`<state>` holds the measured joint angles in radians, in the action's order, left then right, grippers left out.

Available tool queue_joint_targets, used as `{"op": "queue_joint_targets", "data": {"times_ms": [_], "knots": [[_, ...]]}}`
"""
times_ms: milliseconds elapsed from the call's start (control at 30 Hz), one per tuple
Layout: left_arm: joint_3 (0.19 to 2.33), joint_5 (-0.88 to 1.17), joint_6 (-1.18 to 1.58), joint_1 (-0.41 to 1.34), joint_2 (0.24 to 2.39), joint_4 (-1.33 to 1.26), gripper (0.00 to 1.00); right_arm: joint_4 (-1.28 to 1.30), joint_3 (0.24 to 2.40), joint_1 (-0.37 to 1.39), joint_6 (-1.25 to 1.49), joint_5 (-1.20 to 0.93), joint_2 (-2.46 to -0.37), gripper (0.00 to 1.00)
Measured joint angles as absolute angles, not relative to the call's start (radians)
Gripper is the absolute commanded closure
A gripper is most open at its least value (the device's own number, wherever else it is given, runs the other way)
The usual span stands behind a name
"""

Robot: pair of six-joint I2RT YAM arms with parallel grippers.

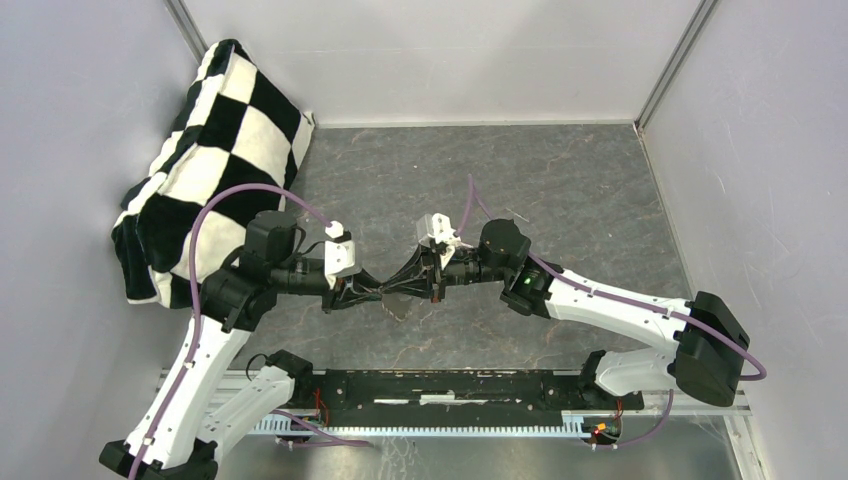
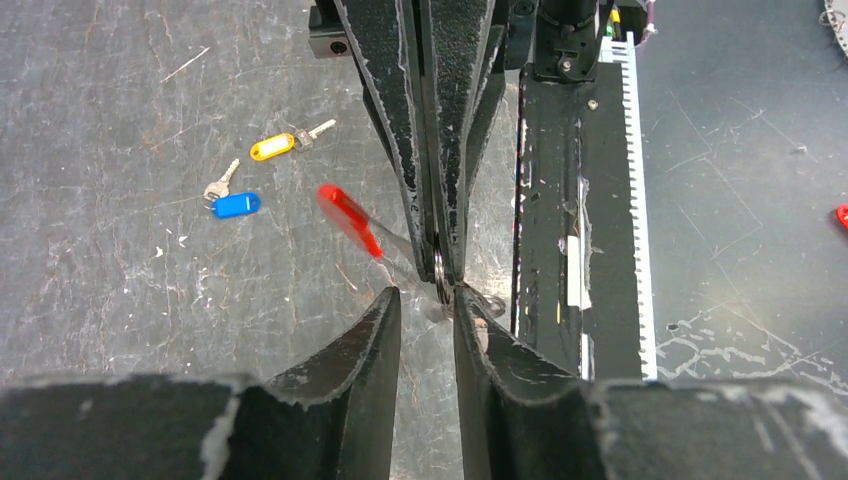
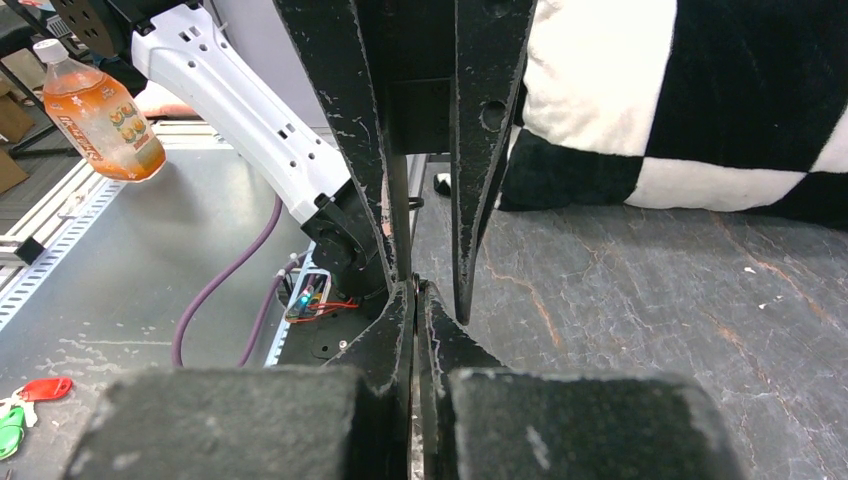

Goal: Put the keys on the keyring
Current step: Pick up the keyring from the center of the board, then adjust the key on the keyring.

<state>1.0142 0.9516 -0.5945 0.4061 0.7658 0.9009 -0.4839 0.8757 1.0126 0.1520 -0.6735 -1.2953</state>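
Red keyring [image 2: 350, 222] is pinched in the closed right hand [image 2: 441, 275], presumably steadied for the slightly open left hand [image 2: 428, 303] flanking it, while keys [image 2: 272, 147] lie on the table [image 2: 120, 300].

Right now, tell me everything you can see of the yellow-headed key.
The yellow-headed key shows only in the left wrist view. It is a slim grey metal key whose oblong bright yellow head looks like plastic. It lies flat on the dark mottled table, blade pointing away from the blue-headed key, which lies close by but apart. Nothing but the table touches it.
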Motion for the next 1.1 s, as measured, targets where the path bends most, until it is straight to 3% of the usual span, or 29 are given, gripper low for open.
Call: {"op": "queue_joint_targets", "data": {"times_ms": [167,333,400,533,767,1100], "knots": [[1.014,0.953,-0.572,0.406,0.766,0.879,0.68,-0.484,0.88,1.014,0.152,-0.674,-1.295,1.0],[1.014,0.952,-0.569,0.406,0.765,0.879,0.83,-0.484,0.881,1.015,0.152,-0.673,-1.295,1.0],[1.014,0.952,-0.569,0.406,0.765,0.88,0.95,-0.484,0.882,1.016,0.152,-0.673,-1.295,1.0],[1.014,0.952,-0.569,0.406,0.764,0.883,0.98,-0.483,0.883,1.015,0.157,-0.674,-1.295,1.0],[0.988,0.952,-0.569,0.408,0.716,0.857,0.98,-0.484,0.884,1.018,0.159,-0.712,-1.288,0.7],[0.977,0.953,-0.646,0.408,0.667,0.834,0.98,-0.474,0.871,1.007,0.129,-0.741,-1.181,0.57]]}}
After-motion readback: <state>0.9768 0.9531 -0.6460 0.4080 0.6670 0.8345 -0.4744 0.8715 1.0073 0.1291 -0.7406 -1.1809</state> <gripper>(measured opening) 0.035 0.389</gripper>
